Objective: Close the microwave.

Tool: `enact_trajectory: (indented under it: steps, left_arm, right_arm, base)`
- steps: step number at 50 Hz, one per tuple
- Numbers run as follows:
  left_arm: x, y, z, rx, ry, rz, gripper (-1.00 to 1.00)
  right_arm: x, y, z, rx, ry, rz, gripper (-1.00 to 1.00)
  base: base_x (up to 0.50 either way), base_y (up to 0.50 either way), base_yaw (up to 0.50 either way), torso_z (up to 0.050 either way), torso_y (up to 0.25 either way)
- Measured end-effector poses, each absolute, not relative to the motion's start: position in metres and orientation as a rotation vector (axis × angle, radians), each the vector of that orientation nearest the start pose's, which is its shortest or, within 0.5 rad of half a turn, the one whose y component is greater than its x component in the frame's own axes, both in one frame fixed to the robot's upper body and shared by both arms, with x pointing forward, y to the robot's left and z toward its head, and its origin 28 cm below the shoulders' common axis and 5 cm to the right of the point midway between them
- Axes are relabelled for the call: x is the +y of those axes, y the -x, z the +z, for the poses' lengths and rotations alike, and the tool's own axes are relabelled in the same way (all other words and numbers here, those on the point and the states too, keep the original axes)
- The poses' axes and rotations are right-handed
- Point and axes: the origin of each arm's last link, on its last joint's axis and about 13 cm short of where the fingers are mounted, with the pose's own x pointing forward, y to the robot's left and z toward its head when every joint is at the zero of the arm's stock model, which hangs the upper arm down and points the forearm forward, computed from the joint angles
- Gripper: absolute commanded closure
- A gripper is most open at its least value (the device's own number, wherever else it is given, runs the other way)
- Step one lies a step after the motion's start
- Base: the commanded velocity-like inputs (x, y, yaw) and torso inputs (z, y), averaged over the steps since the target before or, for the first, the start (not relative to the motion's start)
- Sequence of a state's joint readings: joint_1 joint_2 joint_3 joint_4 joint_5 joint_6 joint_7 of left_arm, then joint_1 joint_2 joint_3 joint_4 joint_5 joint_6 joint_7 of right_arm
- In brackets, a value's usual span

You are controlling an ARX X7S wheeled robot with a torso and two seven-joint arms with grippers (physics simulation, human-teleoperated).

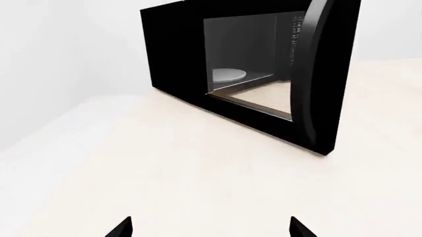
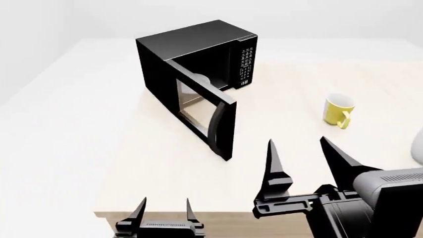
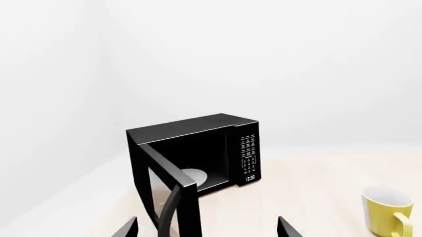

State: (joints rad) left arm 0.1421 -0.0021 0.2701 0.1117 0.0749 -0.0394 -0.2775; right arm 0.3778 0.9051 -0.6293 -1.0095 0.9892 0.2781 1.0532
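Note:
The black microwave (image 2: 191, 49) stands on the pale table (image 2: 79, 148), its glass-windowed door (image 2: 201, 116) swung wide open toward me, with the curved handle (image 2: 217, 126) at its free edge. The keypad panel (image 2: 244, 67) faces right of the opening, and a white plate (image 3: 194, 176) lies inside. The microwave also shows in the left wrist view (image 1: 178, 54) and the right wrist view (image 3: 191, 133). My left gripper (image 2: 165, 210) is open and empty at the table's front edge. My right gripper (image 2: 307, 158) is open and empty, in front and right of the door.
A yellow mug (image 2: 338, 110) stands on the table to the right of the microwave; it also shows in the right wrist view (image 3: 386, 212). A pale rounded object (image 2: 417, 146) is cut off at the head view's right edge. White walls lie behind the table.

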Motion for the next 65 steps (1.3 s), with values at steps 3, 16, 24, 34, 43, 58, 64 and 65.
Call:
enact_trajectory:
  steps: [3, 16, 24, 34, 43, 58, 64, 65]
  left_arm:
    - [0.1507, -0.1685, 0.0074, 0.052, -0.055, 0.009, -1.00]
    - [0.1502, -0.1682, 0.0072, 0.054, -0.053, 0.008, -1.00]
    - [0.1503, -0.1689, 0.0077, 0.051, -0.053, 0.008, -1.00]
    - [0.1500, -0.1686, 0.0076, 0.052, -0.053, 0.007, -1.00]
    - [0.1501, -0.1685, 0.0075, 0.052, -0.053, 0.007, -1.00]
    - [0.1503, -0.1680, 0.0071, 0.054, -0.054, 0.008, -1.00]
    - [0.1502, -0.1682, 0.0073, 0.053, -0.053, 0.008, -1.00]
    - [0.1503, -0.1685, 0.0074, 0.053, -0.053, 0.008, -1.00]
  right_arm:
    - [-0.0911, -0.1351, 0.1910, -0.161, -0.093, 0.149, -1.00]
    - [-0.0920, -0.1343, 0.1935, -0.182, -0.120, 0.157, -1.00]
    - [-0.0926, -0.1345, 0.1940, -0.190, -0.128, 0.156, -1.00]
    - [-0.0930, -0.1339, 0.1935, -0.198, -0.120, 0.153, -1.00]
    - [-0.0930, -0.1339, 0.1925, -0.197, -0.120, 0.155, -1.00]
    - [-0.0924, -0.1338, 0.1943, -0.212, -0.137, 0.170, -1.00]
    - [-0.0932, -0.1338, 0.1954, -0.220, -0.146, 0.168, -1.00]
    - [-0.0934, -0.1340, 0.1955, -0.220, -0.146, 0.166, -1.00]
  base:
    - [0.00, 0.00, 0.00, 0.000, 0.000]
    - [0.38, 0.00, 0.00, 0.000, 0.000]
    - [0.22, 0.01, 0.00, 0.000, 0.002]
    - [0.00, 0.50, 0.00, 0.000, 0.000]
    - [0.00, 0.49, 0.00, 0.000, 0.000]
    - [0.16, 0.00, 0.00, 0.000, 0.000]
    - [0.48, 0.00, 0.00, 0.000, 0.000]
    - [0.11, 0.00, 0.00, 0.000, 0.000]
